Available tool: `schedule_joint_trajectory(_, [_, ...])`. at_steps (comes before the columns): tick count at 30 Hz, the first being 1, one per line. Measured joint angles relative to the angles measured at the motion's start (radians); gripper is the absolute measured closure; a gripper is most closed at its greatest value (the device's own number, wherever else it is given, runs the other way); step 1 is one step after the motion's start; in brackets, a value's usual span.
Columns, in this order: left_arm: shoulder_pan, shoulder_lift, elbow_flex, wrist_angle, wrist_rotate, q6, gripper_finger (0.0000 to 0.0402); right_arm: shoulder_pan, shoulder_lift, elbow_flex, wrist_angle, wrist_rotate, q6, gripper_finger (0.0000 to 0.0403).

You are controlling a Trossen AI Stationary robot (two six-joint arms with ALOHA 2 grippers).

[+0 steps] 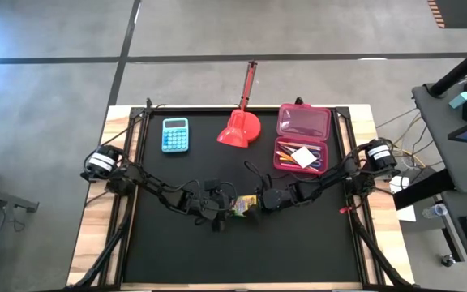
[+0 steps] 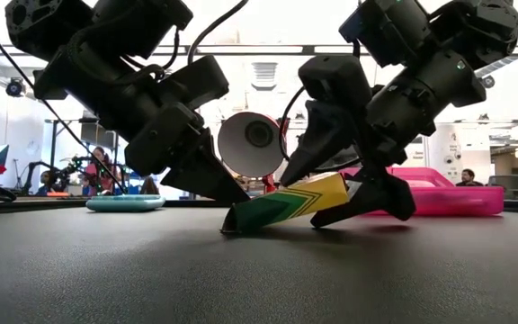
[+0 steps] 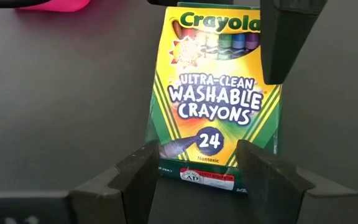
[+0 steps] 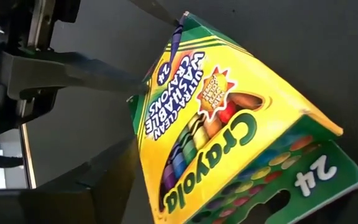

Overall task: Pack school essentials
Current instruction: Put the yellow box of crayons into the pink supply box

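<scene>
From above, the crayon box [image 1: 244, 207] is almost hidden mid-worktop [image 1: 242, 251]; the low view shows it tilted, left gripper [image 2: 227, 216] open at its lower end, right gripper [image 2: 349, 202] clamping the raised end.

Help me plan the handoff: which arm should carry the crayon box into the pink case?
Probably right. The right gripper has lifted its end of the crayon box, and the pink case lies on its side. The left gripper is open at the low end.
</scene>
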Motion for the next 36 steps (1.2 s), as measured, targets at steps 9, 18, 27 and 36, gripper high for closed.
schedule_joint_trajectory(9, [0.0, 0.0, 0.003, 0.001, 0.001, 0.0, 0.0198, 0.0, 0.0, 0.0, 0.003, -0.003, 0.006, 0.0163])
schedule_joint_trajectory(18, [0.0, -0.016, 0.003, -0.005, 0.003, 0.001, 0.0198, 0.0, 0.0, 0.0, 0.003, -0.003, 0.003, 0.0165])
schedule_joint_trajectory(27, [0.0, -0.088, 0.003, -0.004, 0.003, 0.032, 0.0198, 0.0, 0.0, 0.0, 0.004, 0.001, -0.015, 0.0165])
schedule_joint_trajectory(36, [0.0, -0.103, 0.003, -0.003, 0.002, 0.046, 0.0198, 0.0, 0.0, 0.0, 0.003, 0.001, -0.021, 0.0165])
